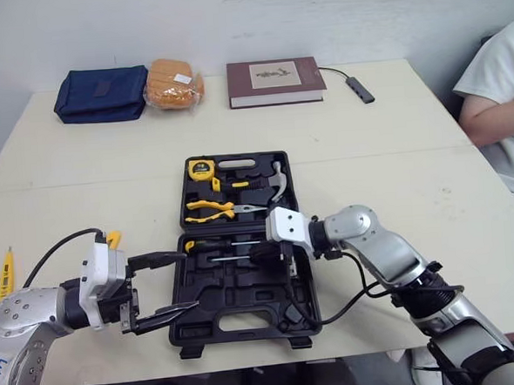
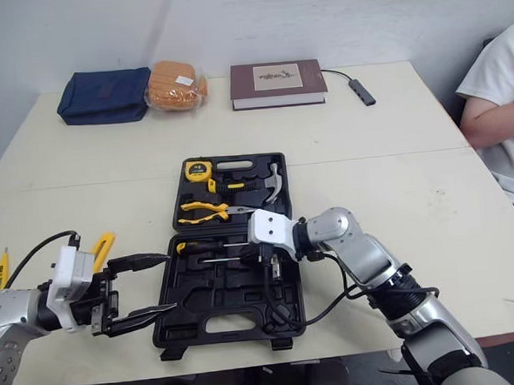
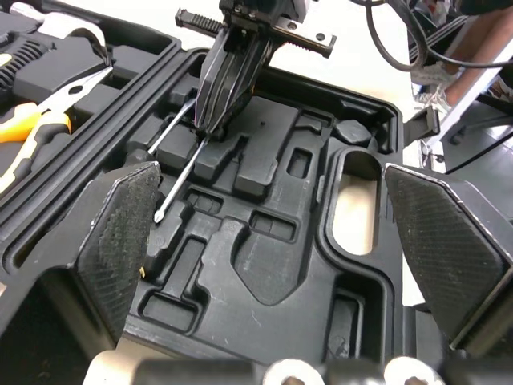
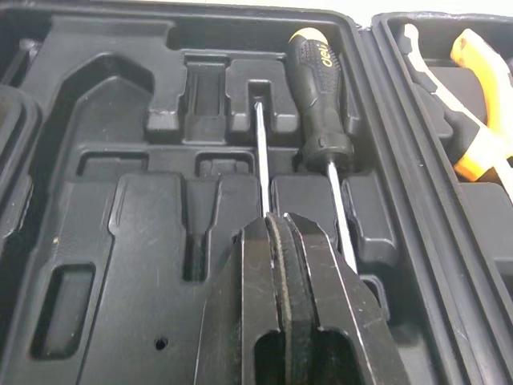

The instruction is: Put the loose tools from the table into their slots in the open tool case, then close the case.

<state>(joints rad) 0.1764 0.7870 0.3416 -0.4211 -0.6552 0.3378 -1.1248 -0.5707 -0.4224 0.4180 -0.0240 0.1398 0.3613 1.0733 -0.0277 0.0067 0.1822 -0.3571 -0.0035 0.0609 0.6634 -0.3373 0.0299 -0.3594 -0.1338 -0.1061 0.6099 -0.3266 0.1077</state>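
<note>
2 tools lie loose on the table (image 1: pixel 396 175): a yellow tester pen (image 1: pixel 7 273) at its left edge and a yellow-handled tool (image 2: pixel 102 248) by your released left gripper (image 1: pixel 186 281). Your right gripper (image 4: pixel 276 220) is shut and empty, pressing on a screwdriver in the open tool case (image 1: pixel 248 328). Closing is not yet done.

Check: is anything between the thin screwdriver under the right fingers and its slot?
Nothing visible does. The thin screwdriver lies along its groove, beside the black-handled screwdriver, not across it.

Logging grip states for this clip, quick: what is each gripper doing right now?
Left gripper: open, holding nothing.
Right gripper: shut, holding nothing, resting on the thin silver-shafted screwdriver lying in the black plastic tool case.
</note>
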